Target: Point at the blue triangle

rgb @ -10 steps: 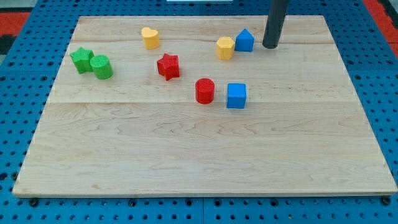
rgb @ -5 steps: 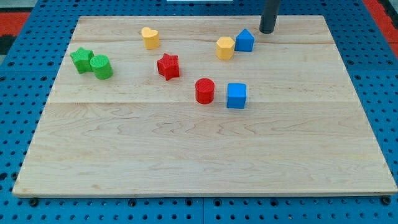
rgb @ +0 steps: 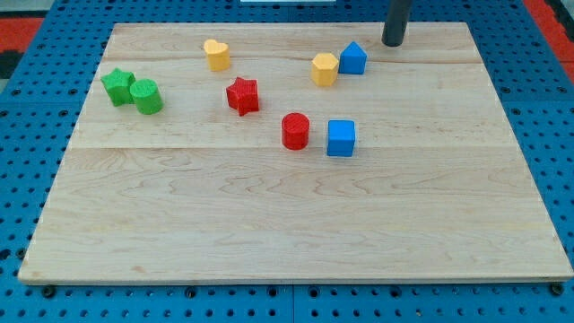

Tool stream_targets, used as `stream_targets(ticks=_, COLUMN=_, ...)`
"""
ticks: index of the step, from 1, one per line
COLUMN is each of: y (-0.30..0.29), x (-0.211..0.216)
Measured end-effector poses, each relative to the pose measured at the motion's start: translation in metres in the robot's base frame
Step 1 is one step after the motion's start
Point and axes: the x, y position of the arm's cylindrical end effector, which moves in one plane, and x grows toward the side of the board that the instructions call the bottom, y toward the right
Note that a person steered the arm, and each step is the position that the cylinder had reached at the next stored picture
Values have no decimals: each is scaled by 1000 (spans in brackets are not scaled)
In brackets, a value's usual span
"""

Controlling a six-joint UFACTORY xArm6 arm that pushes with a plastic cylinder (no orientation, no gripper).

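Observation:
The blue triangle (rgb: pixel 353 58) sits near the board's top edge, right of centre, touching a yellow hexagon (rgb: pixel 325 68) on its left. My tip (rgb: pixel 393 42) is at the view's top, a little up and to the right of the blue triangle, apart from it. The rod rises out of the view's top.
A blue cube (rgb: pixel 341 138) and a red cylinder (rgb: pixel 295 131) sit mid-board. A red star (rgb: pixel 242 95) and a yellow heart (rgb: pixel 216 55) lie to the left. A green star (rgb: pixel 117 86) and a green cylinder (rgb: pixel 146 97) touch at far left. The wooden board (rgb: pixel 296 233) lies on blue pegboard.
My tip moved up from beside the blue triangle toward the board's top edge, then shifted slightly right. No block moved.

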Motion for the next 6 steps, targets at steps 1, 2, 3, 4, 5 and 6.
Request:
stream_targets(ticks=1, y=0, x=-11)
stream_targets(ticks=2, y=0, x=-22)
stream_targets(ticks=3, y=0, x=-19)
stream_targets(ticks=4, y=-17, x=-19)
stream_targets(ticks=5, y=-65, x=8)
stream_targets(ticks=6, y=-43, x=26)
